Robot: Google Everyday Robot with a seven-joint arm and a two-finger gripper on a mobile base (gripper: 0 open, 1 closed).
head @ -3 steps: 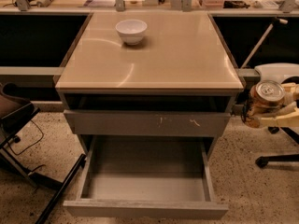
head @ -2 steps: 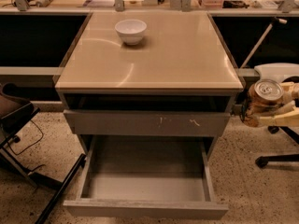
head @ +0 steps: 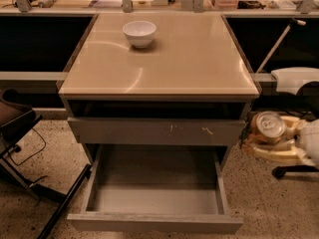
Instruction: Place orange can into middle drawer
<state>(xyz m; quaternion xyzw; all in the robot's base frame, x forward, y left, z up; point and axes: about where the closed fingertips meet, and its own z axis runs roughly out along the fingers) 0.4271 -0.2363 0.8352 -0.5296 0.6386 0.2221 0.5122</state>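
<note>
The orange can (head: 267,127) lies tilted in my gripper (head: 259,138), its silver top with pull tab facing the camera. The cream-coloured gripper is shut on the can at the right of the cabinet, level with the scratched drawer front and just off the cabinet's right side. A drawer (head: 155,222) stands pulled out wide at the bottom of the cabinet. Its grey inside is bare. The can is above and to the right of the drawer's right wall.
A white bowl (head: 139,33) sits at the back of the beige cabinet top (head: 159,68). A shallower drawer front with pale scratches (head: 157,132) is shut above the open drawer. A dark chair (head: 17,128) stands at the left, a chair base (head: 294,171) at the right.
The gripper with the can has moved a little lower and closer to the cabinet's right side. The drawer and bowl have not moved.
</note>
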